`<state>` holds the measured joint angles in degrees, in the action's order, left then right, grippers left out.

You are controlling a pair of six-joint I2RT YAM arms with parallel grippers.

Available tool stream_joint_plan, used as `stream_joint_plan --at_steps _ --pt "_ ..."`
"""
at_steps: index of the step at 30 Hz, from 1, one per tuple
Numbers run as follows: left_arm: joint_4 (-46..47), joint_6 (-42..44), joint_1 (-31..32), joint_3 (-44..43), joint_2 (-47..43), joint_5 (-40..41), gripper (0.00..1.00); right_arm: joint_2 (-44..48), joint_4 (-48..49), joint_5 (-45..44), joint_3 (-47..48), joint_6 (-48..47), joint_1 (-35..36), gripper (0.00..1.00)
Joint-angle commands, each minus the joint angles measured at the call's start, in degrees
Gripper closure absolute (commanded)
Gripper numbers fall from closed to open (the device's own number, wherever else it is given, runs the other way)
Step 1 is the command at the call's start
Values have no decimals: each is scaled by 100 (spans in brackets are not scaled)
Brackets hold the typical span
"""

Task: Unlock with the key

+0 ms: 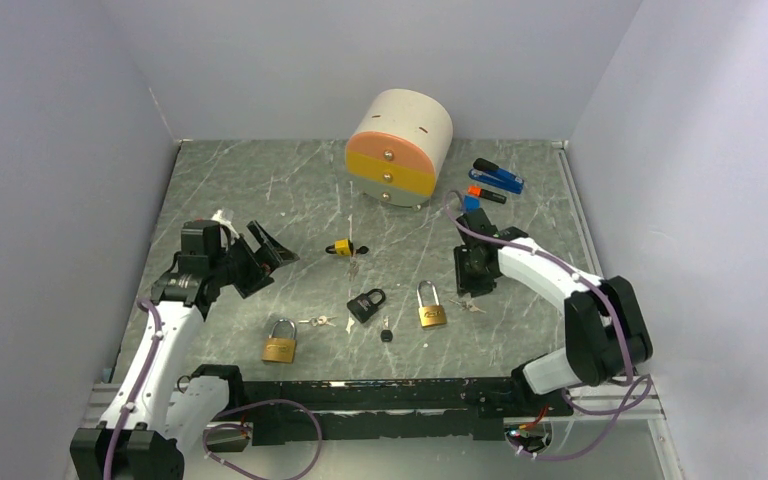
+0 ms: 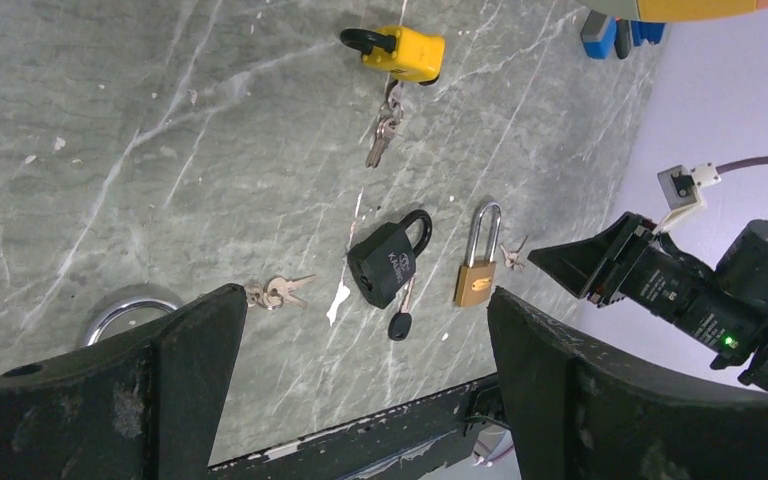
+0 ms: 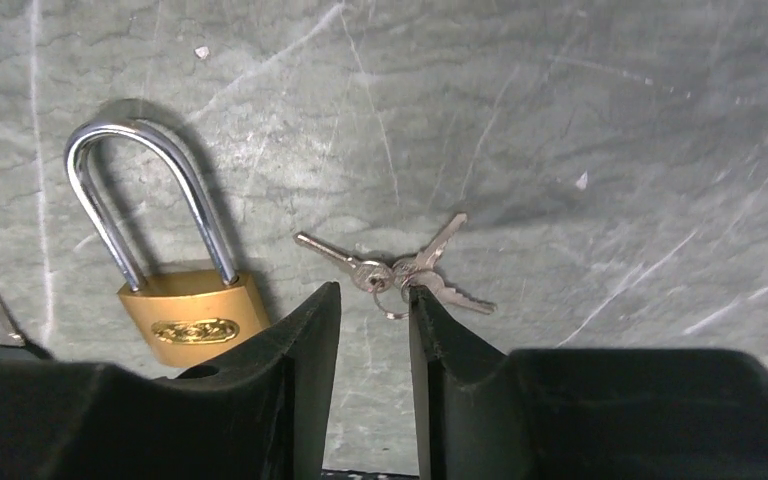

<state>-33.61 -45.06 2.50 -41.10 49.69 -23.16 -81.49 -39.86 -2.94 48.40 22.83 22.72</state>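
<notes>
A brass padlock (image 3: 190,315) with a tall steel shackle lies flat on the marble table (image 1: 260,190), right of centre in the top view (image 1: 431,308). Beside it lies a small ring of silver keys (image 3: 400,270) (image 1: 467,304). My right gripper (image 3: 373,292) hangs low over the table, its tips just short of the key ring. Its jaws stand a narrow gap apart with nothing between them. My left gripper (image 1: 265,255) is raised at the left, wide open and empty (image 2: 365,296).
A black padlock (image 1: 366,303) with a black-headed key (image 1: 387,334) lies mid-table. A yellow padlock (image 1: 340,247) with keys is behind it. A second brass padlock (image 1: 280,343) and keys (image 1: 318,322) lie front left. A round drawer unit (image 1: 400,148) and blue stapler (image 1: 500,178) stand at the back.
</notes>
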Motion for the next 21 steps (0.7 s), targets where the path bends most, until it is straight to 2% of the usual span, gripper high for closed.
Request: stream_joint_plan --at_steps 1,6,15,19,21 --pt "142 226 20 -120 75 -80 6 -451 -293 -389 518 -637 224 66" --pt "41 327 22 -176 76 -12 6 -854 -571 -556 784 -828 460 67" --pt "-67 418 22 -238 171 88 6 -1267 -866 -788 829 -1219 931 63" --pt "-84 477 23 -313 308 124 6 -1527 -890 -1119 853 -1220 970 66" --pt "-72 497 24 -340 359 121 6 -1637 -896 -1370 863 -1219 993 72"
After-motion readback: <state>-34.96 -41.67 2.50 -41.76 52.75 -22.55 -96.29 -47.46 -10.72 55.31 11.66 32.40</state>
